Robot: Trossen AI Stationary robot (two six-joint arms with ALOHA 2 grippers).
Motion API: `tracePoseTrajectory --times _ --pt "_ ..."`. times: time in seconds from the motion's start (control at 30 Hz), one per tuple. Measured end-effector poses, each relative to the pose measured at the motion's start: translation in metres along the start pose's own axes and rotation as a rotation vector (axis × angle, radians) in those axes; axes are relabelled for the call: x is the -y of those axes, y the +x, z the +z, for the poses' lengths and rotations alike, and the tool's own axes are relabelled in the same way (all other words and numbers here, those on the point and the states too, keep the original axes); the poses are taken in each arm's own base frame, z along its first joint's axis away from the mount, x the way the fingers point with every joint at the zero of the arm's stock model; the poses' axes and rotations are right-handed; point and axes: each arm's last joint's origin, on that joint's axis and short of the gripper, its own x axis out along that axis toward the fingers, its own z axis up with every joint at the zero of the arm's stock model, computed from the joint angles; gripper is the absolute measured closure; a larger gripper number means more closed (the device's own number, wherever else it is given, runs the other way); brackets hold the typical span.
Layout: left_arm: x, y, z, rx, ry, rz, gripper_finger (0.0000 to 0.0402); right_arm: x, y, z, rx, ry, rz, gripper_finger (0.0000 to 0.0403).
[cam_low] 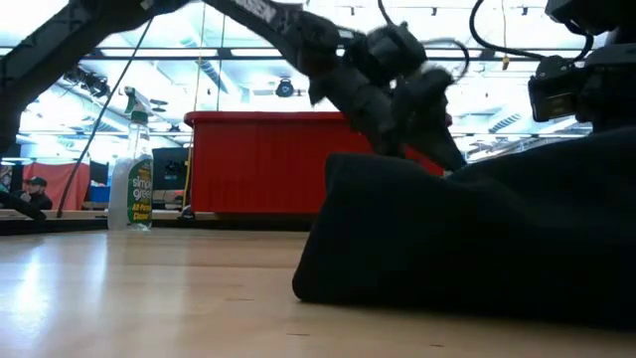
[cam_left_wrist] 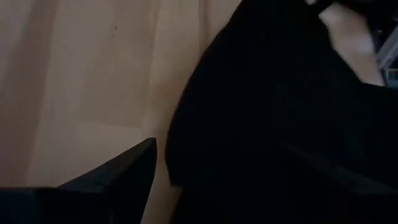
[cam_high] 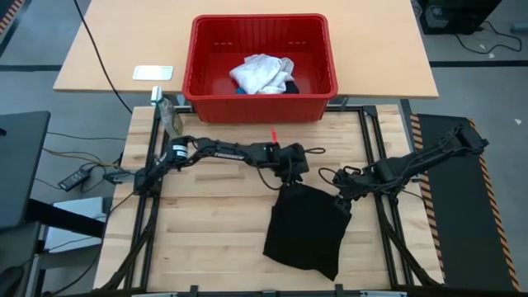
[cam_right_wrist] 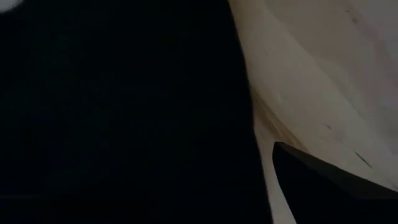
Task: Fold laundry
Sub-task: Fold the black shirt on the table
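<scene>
The black shirt [cam_high: 305,231] lies bunched on the wooden table near its near edge and bulks up in the low view [cam_low: 477,239]. My left gripper [cam_high: 290,180] is at the shirt's far left corner. My right gripper [cam_high: 341,196] is at its far right corner. In each wrist view one dark finger shows beside the cloth and the other is over it. The white garment [cam_high: 262,74] lies in the red basket [cam_high: 260,109], with a sliver of blue cloth [cam_high: 241,90] at its edge. My left gripper reaches the shirt's far left corner [cam_left_wrist: 186,124], coming from above. One finger [cam_left_wrist: 112,180] shows beside the cloth and the other is over it, dark against the black cloth. That corner stands raised while the rest lies on the table. My right gripper reaches the shirt's far right corner [cam_right_wrist: 236,124] from above. One finger [cam_right_wrist: 336,186] shows and the other is over the black cloth. The shirt's far edge runs between the two grippers.
The red basket stands at the table's far edge, behind both grippers. A spray bottle [cam_high: 169,115] stands at the far left corner, also seen in the low view [cam_low: 131,179]. Bare wood [cam_high: 206,223] stretches left of the shirt.
</scene>
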Motion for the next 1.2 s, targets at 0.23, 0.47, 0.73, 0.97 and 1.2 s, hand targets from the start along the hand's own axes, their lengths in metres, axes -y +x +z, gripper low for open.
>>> tracePoseTrajectory --times 0.23,0.47,0.73,0.97,1.2 --pt "-0.007 0.017 -0.005 0.022 -0.013 0.007 0.0095 -0.002 0.005 -0.002 -0.072 -0.003 0.011 0.0106" --pt "0.004 0.021 -0.002 0.069 0.119 -0.033 0.019 0.001 0.013 -0.004 -0.094 0.001 -0.032 0.016" --pt "0.014 0.023 -0.004 0.059 0.14 -0.122 0.0381 0.004 0.021 -0.008 -0.147 -0.002 0.013 0.0316" --pt "0.017 0.014 0.0 0.056 0.075 -0.128 0.0398 -0.004 0.017 -0.005 -0.172 -0.047 0.111 0.0378" --pt "0.046 -0.035 0.015 0.05 0.082 -0.125 0.04 -0.021 0.002 0.004 -0.131 -0.088 0.186 0.0391"
